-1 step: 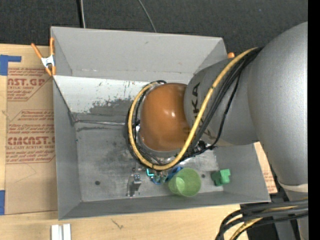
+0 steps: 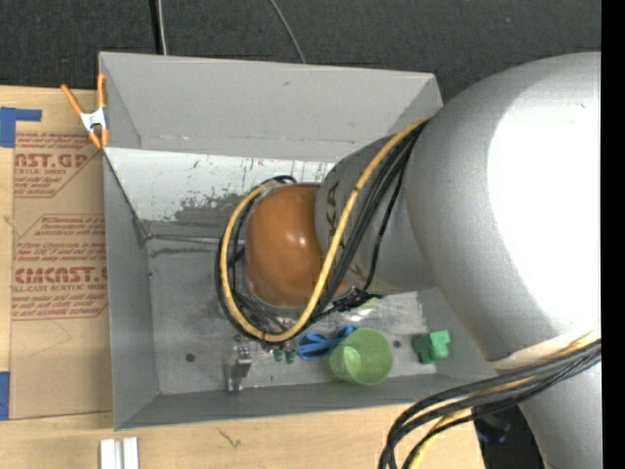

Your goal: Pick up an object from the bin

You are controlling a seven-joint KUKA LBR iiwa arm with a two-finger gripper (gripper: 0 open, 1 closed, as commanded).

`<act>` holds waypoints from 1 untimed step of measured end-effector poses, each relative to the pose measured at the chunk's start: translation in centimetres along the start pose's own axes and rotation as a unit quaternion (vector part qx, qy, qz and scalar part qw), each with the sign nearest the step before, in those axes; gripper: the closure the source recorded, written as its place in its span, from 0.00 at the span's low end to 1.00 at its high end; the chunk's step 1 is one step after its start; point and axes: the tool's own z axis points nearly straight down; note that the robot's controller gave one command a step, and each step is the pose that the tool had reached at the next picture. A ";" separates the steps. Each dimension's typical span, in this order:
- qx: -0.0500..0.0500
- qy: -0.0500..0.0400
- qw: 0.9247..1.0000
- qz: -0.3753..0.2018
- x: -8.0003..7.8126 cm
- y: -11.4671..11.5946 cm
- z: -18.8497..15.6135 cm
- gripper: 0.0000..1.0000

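Note:
My gripper (image 2: pixel 237 367) reaches down to the bin floor near the front wall, left of the middle, under the arm's orange cover. Nothing lies directly beneath it that I can see. Just to its right lies a small blue thing (image 2: pixel 317 343), partly hidden by the cables. Beside that, a light green cup (image 2: pixel 361 357) lies on its side with its mouth turned towards the camera. A small dark green block (image 2: pixel 431 346) sits further right, by the front right corner.
A clear plastic piece (image 2: pixel 376 310) lies behind the cup, partly under the arm. The arm and its looped cables cover the bin's middle and right side. The bin's sloping walls stand close on the left and front.

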 end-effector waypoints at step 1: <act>-0.002 -0.003 1.000 0.000 -0.2 0.2 -0.5 1.00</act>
